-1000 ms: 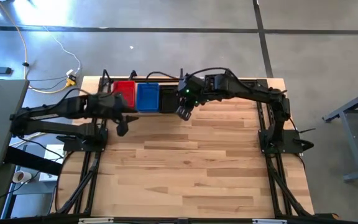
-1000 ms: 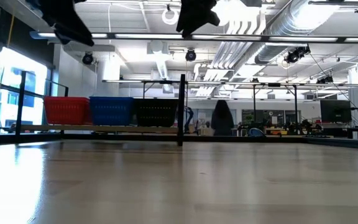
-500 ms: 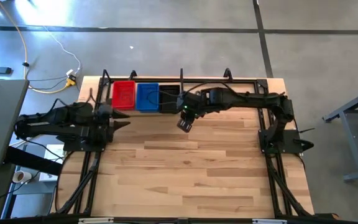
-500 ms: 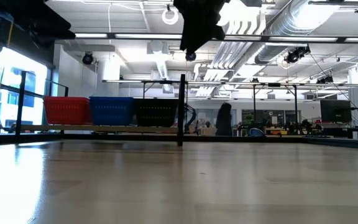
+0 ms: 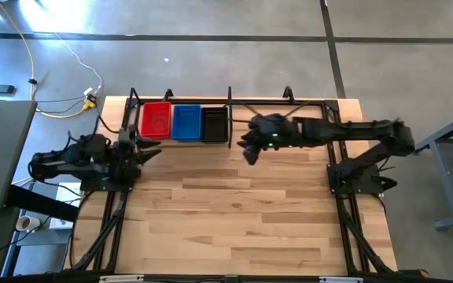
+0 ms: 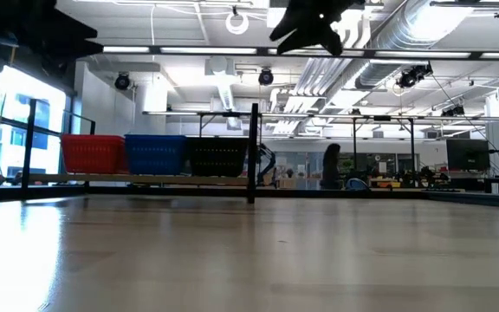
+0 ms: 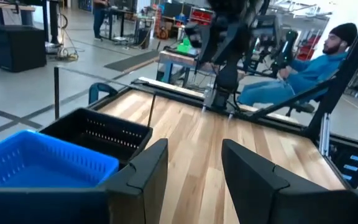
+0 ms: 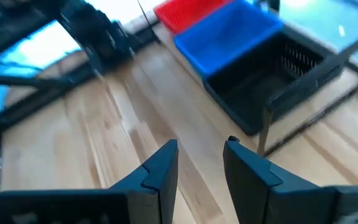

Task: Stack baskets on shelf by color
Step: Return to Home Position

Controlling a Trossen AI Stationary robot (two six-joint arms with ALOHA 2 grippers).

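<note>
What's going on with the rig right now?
Nothing is being handled. The red baskets, blue baskets and black baskets sit side by side on the shelf, left of its divider. The left tool and the right tool are open and empty, above the table near the shelf.

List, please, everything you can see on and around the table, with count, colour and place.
red baskets: one stack, red, left end of the shelf; number in the stack cannot be told
blue baskets: one stack, blue, beside the red
black baskets: one stack, black, next to the upright divider
shelf: one, light wood with black tubing, table's far edge
table: one, light wood
person: one, blue clothing, seated beyond the right arm
left gripper: one, dark, open, near the table's left edge
right gripper: one, dark, open, raised, right of the divider
</note>
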